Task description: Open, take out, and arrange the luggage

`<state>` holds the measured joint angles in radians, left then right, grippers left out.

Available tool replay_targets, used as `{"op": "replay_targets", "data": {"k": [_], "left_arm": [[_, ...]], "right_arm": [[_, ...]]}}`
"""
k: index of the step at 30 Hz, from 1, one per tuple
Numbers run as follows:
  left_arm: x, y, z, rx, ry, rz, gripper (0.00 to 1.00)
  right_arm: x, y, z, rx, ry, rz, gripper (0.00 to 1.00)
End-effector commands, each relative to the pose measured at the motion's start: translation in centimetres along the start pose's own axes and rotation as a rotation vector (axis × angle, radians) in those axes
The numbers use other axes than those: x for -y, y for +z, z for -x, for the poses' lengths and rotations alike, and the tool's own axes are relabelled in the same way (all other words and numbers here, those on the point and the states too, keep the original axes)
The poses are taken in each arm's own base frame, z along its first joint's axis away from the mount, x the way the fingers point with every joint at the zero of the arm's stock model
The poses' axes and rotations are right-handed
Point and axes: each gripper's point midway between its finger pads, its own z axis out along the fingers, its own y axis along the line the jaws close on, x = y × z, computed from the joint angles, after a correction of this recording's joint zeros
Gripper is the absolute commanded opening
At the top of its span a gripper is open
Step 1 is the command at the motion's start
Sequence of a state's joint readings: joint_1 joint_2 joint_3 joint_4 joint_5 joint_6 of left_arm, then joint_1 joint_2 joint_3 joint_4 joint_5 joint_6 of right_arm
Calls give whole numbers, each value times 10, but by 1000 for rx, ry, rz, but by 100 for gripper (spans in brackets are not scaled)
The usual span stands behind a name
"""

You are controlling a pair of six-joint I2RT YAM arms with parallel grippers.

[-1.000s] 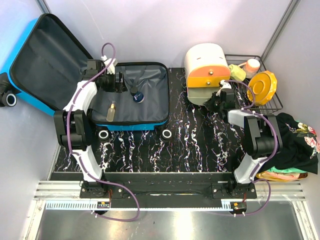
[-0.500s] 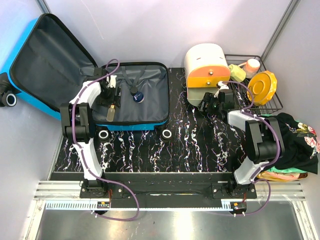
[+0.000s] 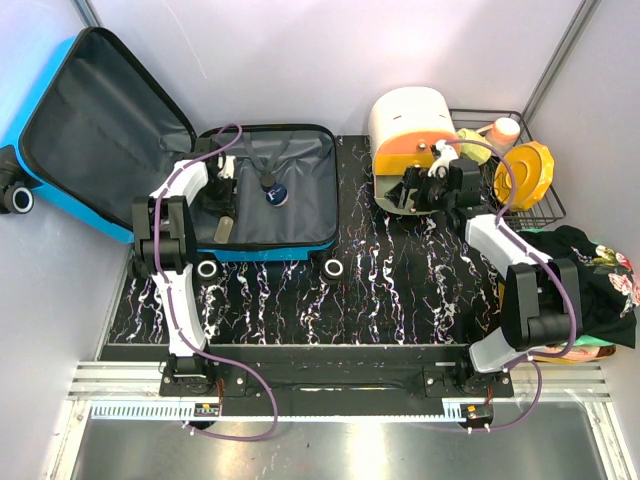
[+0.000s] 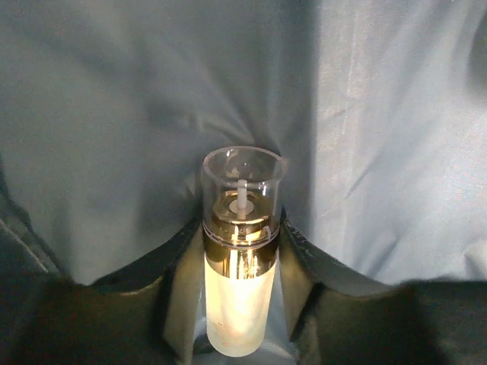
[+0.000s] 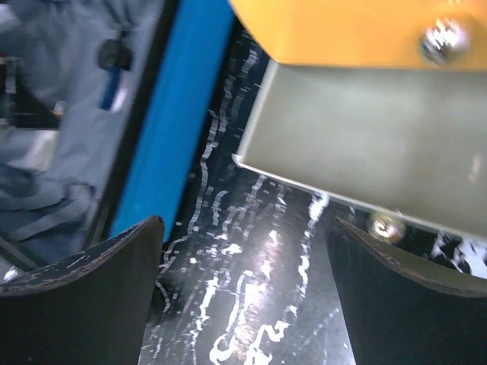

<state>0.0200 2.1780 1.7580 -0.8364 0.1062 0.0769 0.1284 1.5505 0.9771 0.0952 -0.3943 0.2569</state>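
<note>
The left claw was clamped on a small spray bottle, its dark pads pressed against both sides with no gap showing. The bottle was frosted glass with a gold collar and a clear round cap, and it lay on wrinkled grey fabric lining inside the luggage.

The suitcase stood open at the far left of the table. Its base lay flat and its lid was tipped back toward the wall. The shell was bright blue and hard, with black trim and black wheels. Beside the bottle in the base lay a dark round item with a blue patch.

The right claw stood wide apart and held nothing. It hung low over the glossy black marbled tabletop at the front of the white-and-orange round drawer box. To the right of it, a wire rack held a scalloped yellow disc.
</note>
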Motion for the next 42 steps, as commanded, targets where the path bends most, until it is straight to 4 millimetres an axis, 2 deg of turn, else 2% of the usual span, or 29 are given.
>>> {"op": "replay_targets", "data": {"k": [1, 2, 3, 4, 5, 6, 9, 10, 11, 12, 15, 16, 17, 18, 19, 20, 22, 24, 25, 26, 27, 29, 30, 32, 33, 38, 42], "left_arm": [[14, -5, 17, 44, -21, -59, 36], [16, -10, 21, 58, -22, -66, 29], [17, -12, 24, 66, -22, -72, 29], [17, -14, 25, 72, -23, -73, 31], [17, -12, 24, 67, -24, -72, 40], [17, -11, 22, 61, -20, -68, 42], [11, 0, 9, 18, -9, -36, 43], [11, 2, 8, 13, -10, -36, 38], [15, 0, 6, 9, -14, -60, 24], [18, -5, 10, 25, -8, -78, 15], [42, -49, 43, 183, 41, -176, 0], [47, -81, 62, 286, 67, -187, 0], [60, -99, 71, 338, 91, -253, 0], [64, -115, 78, 383, 87, -264, 0], [70, -142, 90, 460, 102, -284, 0], [92, -157, 92, 490, 131, -356, 0], [109, -188, 102, 574, 122, -424, 0], [130, -208, 105, 609, 106, -522, 0], [137, -222, 111, 661, 116, -547, 0], [150, -229, 111, 673, 128, -589, 0], [158, -236, 112, 679, 114, -631, 0], [176, -252, 117, 735, 120, -694, 0], [182, -260, 117, 757, 132, -717, 0], [199, -271, 118, 789, 176, -760, 0], [205, -276, 117, 800, 191, -774, 0], [230, -289, 114, 822, 208, -859, 0], [241, -294, 108, 823, 212, -903, 0]], "right_arm": [[-56, -17, 46, 61, -85, 220, 94], [-61, -17, 55, 69, -92, 241, 94], [-67, -17, 55, 54, -81, 267, 94], [-67, -13, 54, 44, -72, 276, 94], [-72, -13, 61, 50, -69, 293, 95], [-73, -11, 63, 49, -67, 302, 95], [-82, -5, 71, 47, -54, 332, 97], [-86, -3, 76, 53, -62, 345, 97], [-90, -2, 77, 50, -69, 363, 97], [-97, -2, 80, 56, -81, 385, 97], [-116, -2, 84, 42, -102, 472, 93], [-124, 1, 87, 37, -107, 498, 92], [-131, 1, 87, 29, -112, 524, 92], [-134, 5, 84, 20, -122, 541, 92], [-146, 4, 87, 23, -146, 570, 92], [-151, 6, 87, 23, -161, 584, 93], [-161, 10, 92, 30, -180, 607, 95], [-174, 18, 90, 34, -198, 633, 96], [-182, 19, 97, 50, -206, 646, 97], [-193, 22, 97, 58, -215, 667, 97], [-195, 29, 95, 55, -212, 673, 98], [-214, 31, 105, 85, -221, 710, 100], [-221, 39, 99, 74, -219, 722, 100], [-239, 38, 106, 89, -224, 763, 100], [-247, 43, 100, 76, -221, 782, 100], [-268, 42, 97, 79, -200, 843, 100], [-270, 48, 90, 76, -209, 840, 95]]}}
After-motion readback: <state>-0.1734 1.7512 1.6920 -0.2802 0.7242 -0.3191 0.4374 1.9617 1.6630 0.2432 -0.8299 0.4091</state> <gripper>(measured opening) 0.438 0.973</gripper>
